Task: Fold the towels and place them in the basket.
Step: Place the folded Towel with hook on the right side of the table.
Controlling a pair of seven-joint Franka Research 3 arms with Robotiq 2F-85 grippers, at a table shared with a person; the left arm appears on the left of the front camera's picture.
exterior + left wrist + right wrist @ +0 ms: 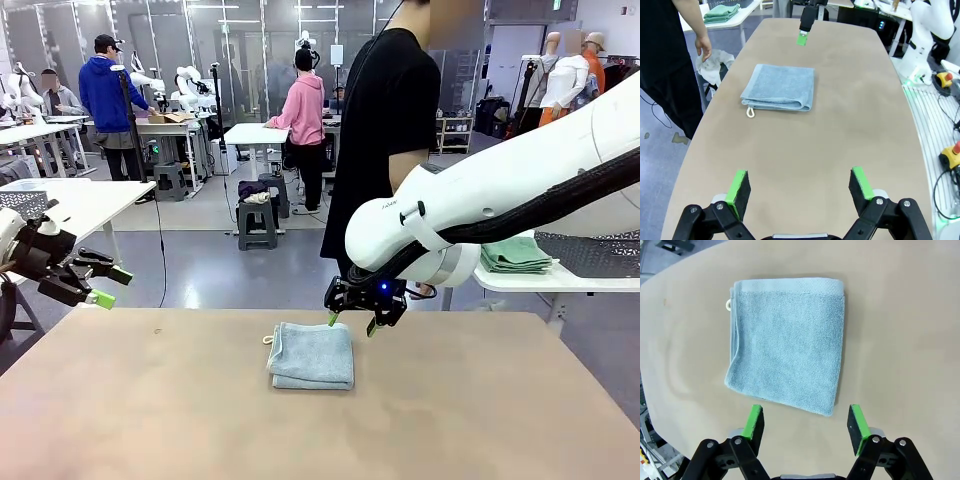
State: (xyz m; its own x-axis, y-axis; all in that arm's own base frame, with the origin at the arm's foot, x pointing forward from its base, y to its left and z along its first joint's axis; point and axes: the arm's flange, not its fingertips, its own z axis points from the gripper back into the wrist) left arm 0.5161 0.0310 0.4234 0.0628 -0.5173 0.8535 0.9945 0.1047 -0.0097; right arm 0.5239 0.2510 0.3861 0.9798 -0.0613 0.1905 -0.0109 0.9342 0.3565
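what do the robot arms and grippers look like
The right arm is glossy white and rounded, with a black cable running along it. The right gripper and left gripper are black with green pads; a blue light glows on the right one.

Beyond the brown table (150, 400) we see a person in black (385, 130); off its far right corner, green folded cloths (516, 254) lie on a white side table (560, 283).

Light blue-grey folded terry towel (787, 342) with a white loop (729, 304), just ahead of the black right gripper (806, 416) and its green pads (754, 422); plain tan table (900, 340).
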